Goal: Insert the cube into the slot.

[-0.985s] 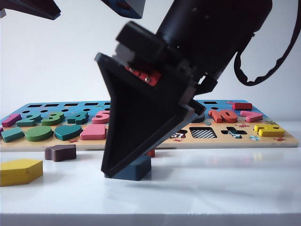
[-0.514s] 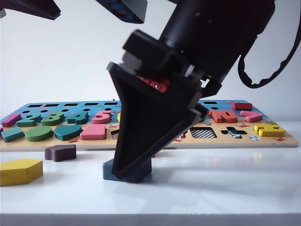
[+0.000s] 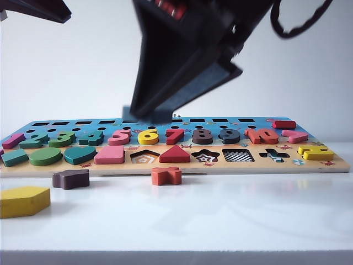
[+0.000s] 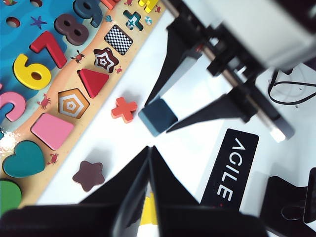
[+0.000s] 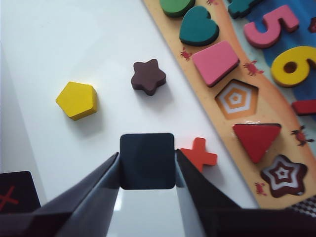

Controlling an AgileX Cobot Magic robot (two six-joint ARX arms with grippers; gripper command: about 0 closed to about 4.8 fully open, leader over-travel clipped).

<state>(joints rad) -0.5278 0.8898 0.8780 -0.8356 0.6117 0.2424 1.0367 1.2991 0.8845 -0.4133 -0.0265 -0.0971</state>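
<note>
The cube (image 5: 147,160), a dark navy square block, hangs above the white table, and my right gripper (image 5: 147,164) is shut on two of its opposite sides. In the exterior view the right gripper (image 3: 151,116) holds the cube (image 3: 144,115) high in front of the puzzle board (image 3: 309,165), blurred. The slot (image 3: 237,156), a checkerboard square recess, lies open on the board's front row, lower and to the right of the cube. The left wrist view shows the cube (image 4: 158,116), the slot (image 4: 118,39), and my left gripper (image 4: 149,148) shut and empty above the table.
An orange cross (image 3: 166,175), a brown star (image 3: 70,178) and a yellow pentagon (image 3: 23,200) lie loose on the table before the board. Next to the slot are a star recess (image 3: 206,157), a red triangle (image 3: 174,154) and a pentagon recess (image 3: 144,158).
My right gripper closed on the cube on the table, then lifted it well clear of the surface. The orange cross behind it came into view. The left arm stayed still.
</note>
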